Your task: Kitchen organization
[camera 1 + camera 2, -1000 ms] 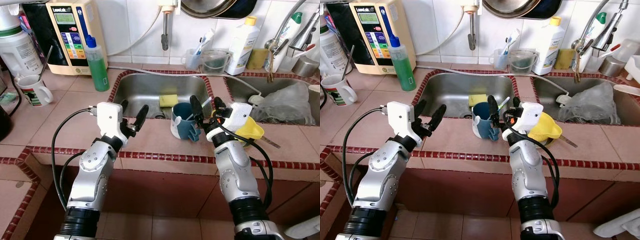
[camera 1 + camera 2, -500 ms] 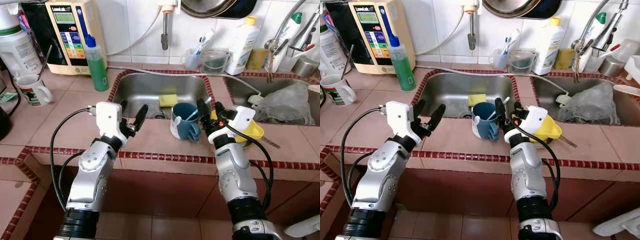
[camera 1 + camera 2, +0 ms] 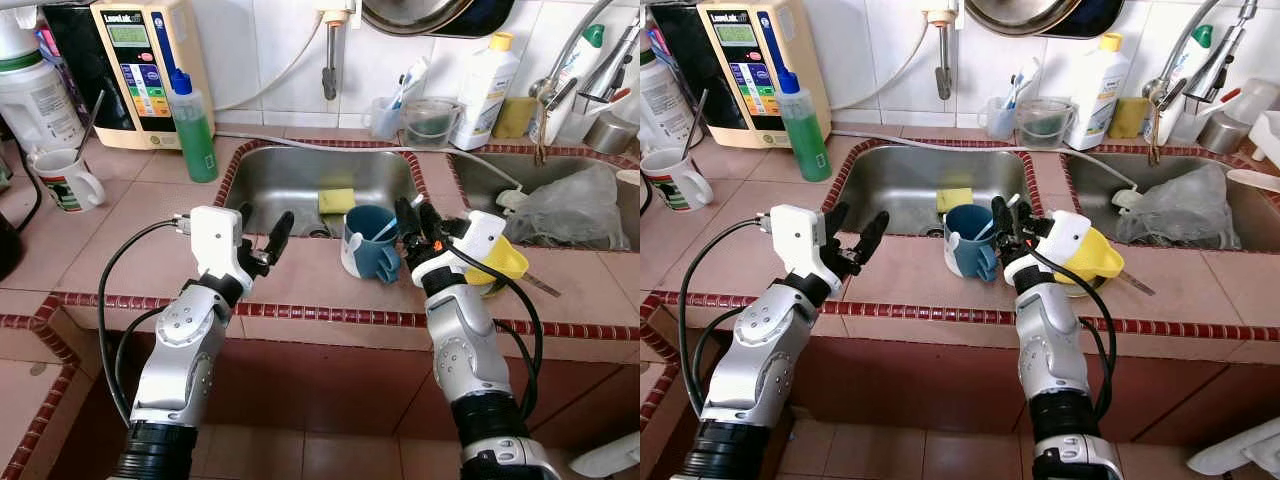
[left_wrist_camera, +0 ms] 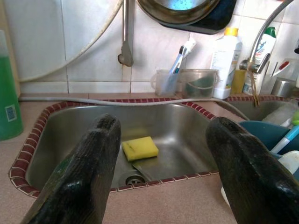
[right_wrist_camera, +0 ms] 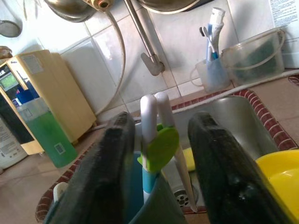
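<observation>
Both pincers stand parted. Since a second ago the right gripper [image 3: 1008, 222] has drawn its fingers closer together beside the blue cup [image 3: 969, 240]; its fingers [image 5: 112, 163] now straddle the white-and-green utensil [image 5: 156, 140] inside. Left gripper [image 3: 262, 232] hovers unchanged, splayed wide.

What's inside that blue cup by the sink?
The blue cup holds a few utensils: white handles, one with a green piece and a blue shaft. The right gripper reaches over its rim. The cup's bottom is hidden by its wall.
</observation>
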Controlling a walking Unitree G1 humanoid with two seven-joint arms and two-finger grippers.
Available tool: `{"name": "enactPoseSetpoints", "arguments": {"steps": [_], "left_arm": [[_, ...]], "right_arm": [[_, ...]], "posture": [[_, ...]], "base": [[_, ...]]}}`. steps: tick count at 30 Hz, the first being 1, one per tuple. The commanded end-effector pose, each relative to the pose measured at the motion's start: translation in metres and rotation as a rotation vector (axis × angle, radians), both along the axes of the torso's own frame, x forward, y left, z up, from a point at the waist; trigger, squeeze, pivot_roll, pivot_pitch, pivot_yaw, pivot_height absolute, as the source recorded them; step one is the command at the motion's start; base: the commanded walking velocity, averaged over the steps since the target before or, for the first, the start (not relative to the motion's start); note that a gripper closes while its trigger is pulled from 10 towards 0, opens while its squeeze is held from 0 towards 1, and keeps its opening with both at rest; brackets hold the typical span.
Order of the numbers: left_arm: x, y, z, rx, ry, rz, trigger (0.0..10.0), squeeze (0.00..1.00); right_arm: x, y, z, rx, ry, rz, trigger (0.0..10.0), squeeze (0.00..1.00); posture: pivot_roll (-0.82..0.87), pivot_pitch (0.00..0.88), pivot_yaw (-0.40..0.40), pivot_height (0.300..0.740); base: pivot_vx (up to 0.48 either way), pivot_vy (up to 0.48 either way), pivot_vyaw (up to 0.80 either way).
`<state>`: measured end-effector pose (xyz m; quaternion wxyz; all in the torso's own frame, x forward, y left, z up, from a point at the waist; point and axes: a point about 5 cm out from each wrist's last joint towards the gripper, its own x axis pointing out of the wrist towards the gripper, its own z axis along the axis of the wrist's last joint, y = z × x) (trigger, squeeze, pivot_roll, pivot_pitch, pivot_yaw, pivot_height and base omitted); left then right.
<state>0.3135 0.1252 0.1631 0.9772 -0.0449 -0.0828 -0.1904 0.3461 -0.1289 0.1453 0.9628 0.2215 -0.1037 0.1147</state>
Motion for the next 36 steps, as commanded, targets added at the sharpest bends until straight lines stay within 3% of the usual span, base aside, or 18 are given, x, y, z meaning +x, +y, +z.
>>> {"name": "enactPoseSetpoints", "arguments": {"steps": [1,10,11,12,13,14,22,23,25,26,28,36], "left_arm": [[-0.001,0.000,0.006,-0.009,-0.017,0.006,10.0,0.00],[-0.001,0.000,0.007,-0.024,-0.018,0.016,10.0,0.00],[-0.002,0.000,0.007,-0.025,-0.018,0.017,10.0,0.00],[-0.002,0.000,0.006,-0.025,-0.018,0.017,10.0,0.00],[-0.002,0.000,0.007,-0.026,-0.018,0.018,10.0,0.00],[-0.002,0.000,0.007,-0.029,-0.018,0.019,10.0,0.00],[-0.002,-0.001,0.007,-0.038,-0.016,0.022,10.0,0.00],[-0.002,-0.001,0.007,-0.039,-0.015,0.022,10.0,0.00],[-0.002,-0.001,0.007,-0.040,-0.014,0.021,10.0,0.00],[-0.002,-0.001,0.007,-0.040,-0.014,0.021,10.0,0.00],[-0.003,-0.001,0.007,-0.042,-0.012,0.020,10.0,0.00],[-0.003,-0.003,0.007,-0.047,-0.009,0.018,10.0,0.00]], "right_arm": [[0.003,-0.001,0.003,0.002,0.003,0.005,0.0,0.00],[0.008,0.001,0.008,-0.002,0.002,0.030,0.0,0.00],[0.008,0.001,0.008,-0.002,0.002,0.037,2.9,0.00],[0.008,0.002,0.008,-0.002,0.001,0.040,2.9,0.00],[0.008,0.002,0.008,-0.001,0.001,0.042,5.8,0.00],[0.008,0.003,0.009,0.000,0.003,0.049,10.0,0.00],[0.008,0.005,0.010,0.014,0.010,0.068,10.0,0.00],[0.008,0.005,0.010,0.012,0.007,0.067,8.7,0.00],[0.008,0.005,0.011,0.022,0.000,0.070,0.9,0.00],[0.007,0.005,0.011,0.025,-0.001,0.068,0.0,0.00],[0.007,0.005,0.013,0.035,-0.002,0.068,10.0,0.00],[0.008,0.006,0.018,0.054,-0.007,0.085,10.0,0.00]], "posture": [[-0.04,0.000,0.006,0.740],[-0.03,0.000,-0.001,0.740],[-0.03,0.000,-0.001,0.740],[-0.03,0.000,-0.001,0.740],[-0.03,0.000,-0.004,0.740],[-0.03,0.000,-0.004,0.740],[-0.03,0.000,-0.003,0.740],[-0.03,0.000,-0.003,0.740],[-0.03,0.000,-0.003,0.740],[-0.03,0.000,-0.003,0.740],[-0.03,0.000,-0.002,0.740],[-0.03,0.001,-0.005,0.740]], "base": [[0.000,0.000,0.00],[0.000,0.000,0.00],[0.000,0.000,0.00],[0.000,0.000,0.00],[0.000,0.000,0.00],[0.000,0.000,0.00],[0.000,0.000,0.00],[0.000,0.000,0.00],[0.000,0.000,0.00],[0.000,0.000,0.00],[0.000,0.000,0.00],[0.000,0.000,0.00]]}}
